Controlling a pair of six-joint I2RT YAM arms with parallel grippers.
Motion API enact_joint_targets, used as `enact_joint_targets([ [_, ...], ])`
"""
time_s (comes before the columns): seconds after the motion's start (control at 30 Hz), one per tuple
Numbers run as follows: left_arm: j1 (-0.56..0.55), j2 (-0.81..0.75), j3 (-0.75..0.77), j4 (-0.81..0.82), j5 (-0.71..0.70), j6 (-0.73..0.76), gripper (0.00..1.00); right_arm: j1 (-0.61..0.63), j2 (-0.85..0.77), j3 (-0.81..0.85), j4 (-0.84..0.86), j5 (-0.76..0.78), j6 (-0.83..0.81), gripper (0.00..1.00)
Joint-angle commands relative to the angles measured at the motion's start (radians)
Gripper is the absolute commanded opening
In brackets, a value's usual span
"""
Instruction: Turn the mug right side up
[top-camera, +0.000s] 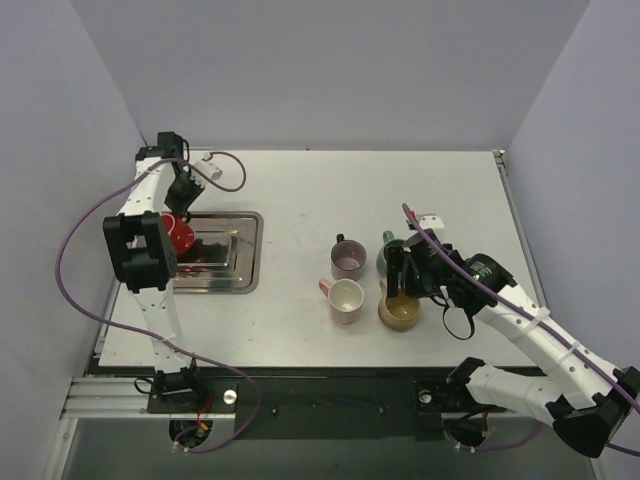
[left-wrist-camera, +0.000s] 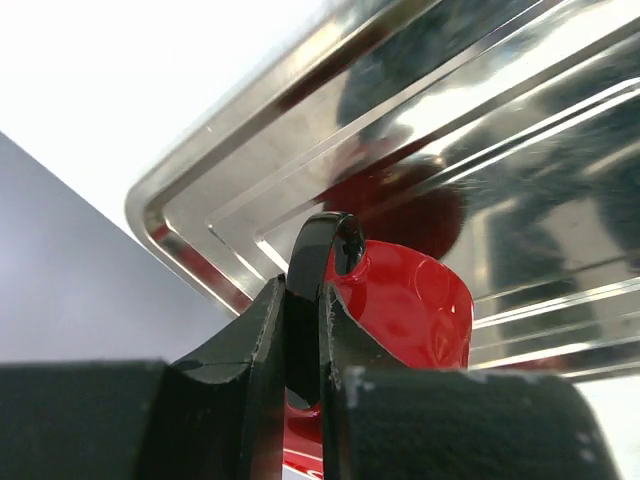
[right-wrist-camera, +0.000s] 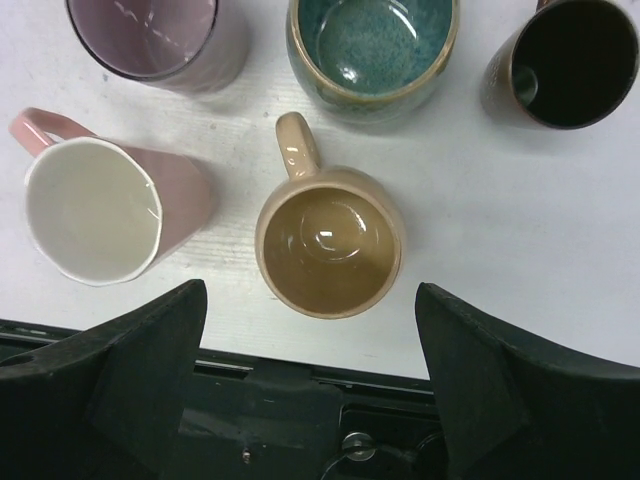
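Observation:
A red mug (top-camera: 182, 237) with a black handle (left-wrist-camera: 322, 250) sits at the left end of a steel tray (top-camera: 245, 262). In the left wrist view the red body (left-wrist-camera: 420, 305) shows just past the fingers, and its opening does not show. My left gripper (left-wrist-camera: 303, 292) is shut on the black handle, both pads pressed against it. In the top view the left gripper (top-camera: 180, 222) hangs over the mug. My right gripper (right-wrist-camera: 310, 296) stands open above a tan mug (right-wrist-camera: 328, 250), holding nothing.
Upright mugs are grouped at the right of the table: a pink one (top-camera: 346, 298), a purple one (top-camera: 348, 258), a green one (top-camera: 392, 243) and the tan one (top-camera: 400, 313). A dark mug (right-wrist-camera: 565, 60) shows in the right wrist view. The tray rim (left-wrist-camera: 190, 235) lies near the left wall.

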Motion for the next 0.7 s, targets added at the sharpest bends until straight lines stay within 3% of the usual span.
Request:
enact_joint_targets([
  [0.0,-0.016,-0.253,0.042,0.008,0.264,-0.1,0.0,0.039,-0.034,0.111,-0.068,0.122,-0.016,0.8],
  [0.13,-0.027,-0.342,0.112,-0.052,0.619,-0.209,0.0,0.146,-0.019,0.233,-0.067,0.224,-0.04,0.8],
  [0.27,-0.132,-0.394,0.227,-0.199,0.867,-0.272,0.0,0.295,0.039,0.305,0.25,0.117,-0.1,0.82],
  [0.3,-0.173,-0.403,0.241,-0.225,0.893,-0.284,0.0,0.307,0.082,0.314,0.303,0.015,-0.122,0.92],
  [0.43,-0.29,-0.489,0.248,-0.191,1.014,-0.413,0.0,0.347,0.168,0.35,0.579,-0.156,-0.1,0.95],
  [0.53,-0.344,-0.561,0.205,-0.091,1.042,-0.534,0.0,0.349,0.171,0.314,0.799,-0.176,-0.047,0.95],
  [0.67,-0.431,-0.624,0.177,-0.037,1.056,-0.608,0.0,0.349,0.193,0.325,0.841,-0.158,-0.019,0.93],
])
